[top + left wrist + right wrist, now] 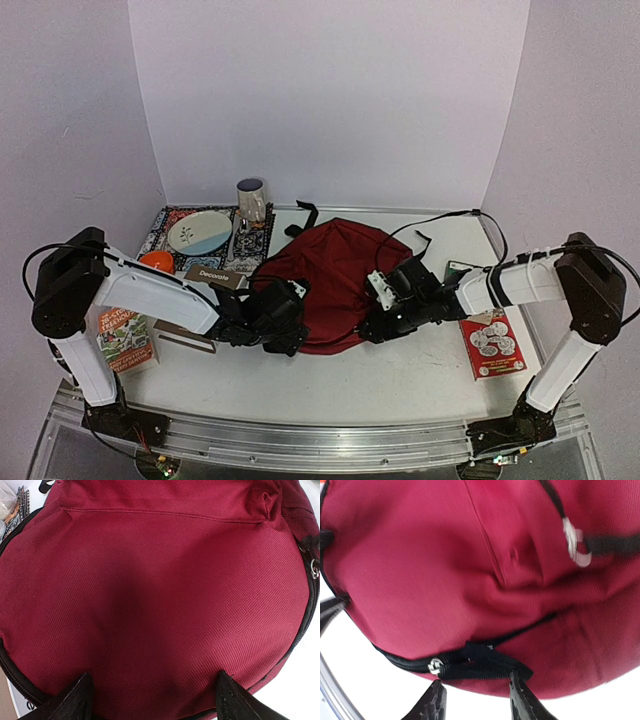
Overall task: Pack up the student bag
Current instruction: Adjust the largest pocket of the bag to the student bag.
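Note:
The student bag, dark red with black zips, lies flat in the middle of the table. My left gripper is at its near left edge. In the left wrist view it stands open wide, its black fingertips over the bag's red fabric. My right gripper is at the near right edge. There it is open, jaws apart on either side of a black zip pull tab beside a silver slider, with one fingertip touching the tab.
Behind the bag on the left, a plate lies on a patterned mat, with a mug beside it. An orange ball, a brown box and a book are at the left. A red card packet is at the right.

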You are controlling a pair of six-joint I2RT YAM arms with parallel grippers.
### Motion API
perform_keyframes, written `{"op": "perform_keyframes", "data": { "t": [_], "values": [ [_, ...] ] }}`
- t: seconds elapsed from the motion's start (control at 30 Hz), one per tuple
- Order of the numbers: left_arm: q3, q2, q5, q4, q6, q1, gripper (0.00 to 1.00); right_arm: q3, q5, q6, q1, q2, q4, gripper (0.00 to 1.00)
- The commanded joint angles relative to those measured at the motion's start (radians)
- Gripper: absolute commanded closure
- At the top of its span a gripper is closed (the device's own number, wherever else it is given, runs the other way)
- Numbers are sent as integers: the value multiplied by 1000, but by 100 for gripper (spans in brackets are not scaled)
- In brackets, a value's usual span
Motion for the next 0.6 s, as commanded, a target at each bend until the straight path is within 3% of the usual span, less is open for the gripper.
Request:
{"op": "perform_keyframes", "data": {
  "t": [0.0,0.2,0.57],
  "values": [
    [17,2,4,-2,-23,6,15,-28,-20,85,-6,-10,53,52],
    [7,-6,24,17,-31,6,16,-30,-21,97,-17,4,109,40],
    [-2,-15,44,35,-35,6,16,-34,-11,102,-38,26,120,29]
  ]
}}
